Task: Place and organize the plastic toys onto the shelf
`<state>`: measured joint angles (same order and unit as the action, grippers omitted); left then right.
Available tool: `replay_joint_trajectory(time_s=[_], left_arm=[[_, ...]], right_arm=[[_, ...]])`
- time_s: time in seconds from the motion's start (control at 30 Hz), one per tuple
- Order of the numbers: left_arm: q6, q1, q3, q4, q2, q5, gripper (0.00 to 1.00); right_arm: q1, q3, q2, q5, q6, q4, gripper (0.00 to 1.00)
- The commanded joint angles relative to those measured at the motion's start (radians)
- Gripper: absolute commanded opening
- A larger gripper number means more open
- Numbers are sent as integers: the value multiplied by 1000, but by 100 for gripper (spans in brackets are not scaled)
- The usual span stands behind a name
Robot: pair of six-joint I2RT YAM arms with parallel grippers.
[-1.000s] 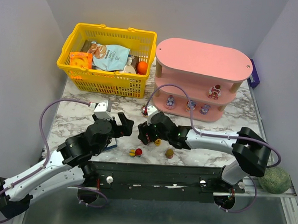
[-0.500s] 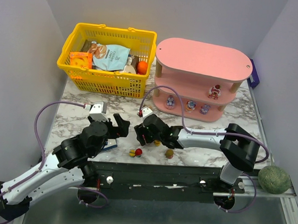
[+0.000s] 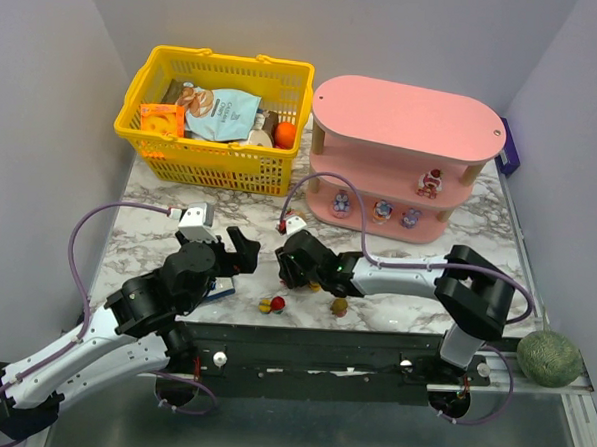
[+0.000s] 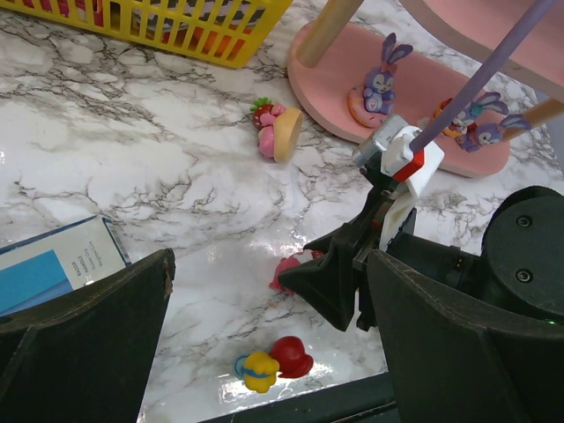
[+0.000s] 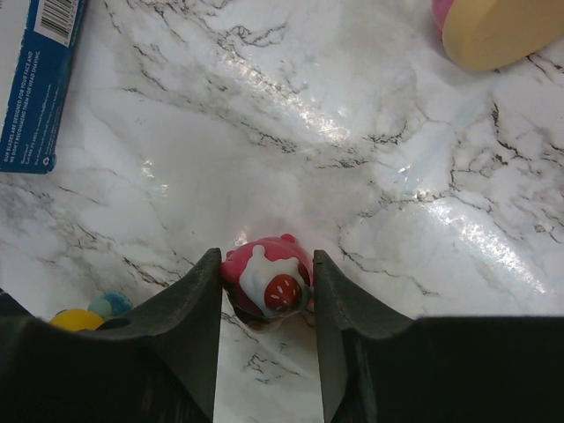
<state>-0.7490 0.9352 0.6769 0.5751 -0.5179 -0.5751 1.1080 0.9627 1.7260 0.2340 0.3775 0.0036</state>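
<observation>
R pincer [image 5: 264,264] gripping pink-white strawberry-topped plastic toy [image 5: 267,286] | L pincer [image 4: 269,260] open | lift straight, then 1 o'clock to pink 3-tier shelf [image 3: 409,114]

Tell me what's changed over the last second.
The right gripper came down as its elbow folded in, and now clamps the pink toy on the table. The left gripper drew back slightly, open. The shelf, shelved toys, basket and loose toys at the front edge stayed put.
</observation>
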Motion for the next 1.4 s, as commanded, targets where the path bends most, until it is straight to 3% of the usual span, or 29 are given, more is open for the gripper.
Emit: replay_joint_trajectory(time_s=[0.0,0.17,0.47,0.87,1.1,1.37], left_arm=[[5,-7,9,16,15,-34,99],[5,-7,7,14,12,-34,99],[4,-7,7,12,15,-31,99],[4,-6,1,9,24,-28,99],[5,-7,3,8,15,-28,99],[8,-7,7,11,10,-34,99]], right_arm=[[12,25,15,59,23,-43,27],[12,18,-60,126,43,-62,20],[-3,142,-232,278,-14,-252,21],[-237,200,-422,367,-12,-410,21],[-368,238,-434,392,-38,-432,21],[-422,254,-422,404,-46,-438,21]])
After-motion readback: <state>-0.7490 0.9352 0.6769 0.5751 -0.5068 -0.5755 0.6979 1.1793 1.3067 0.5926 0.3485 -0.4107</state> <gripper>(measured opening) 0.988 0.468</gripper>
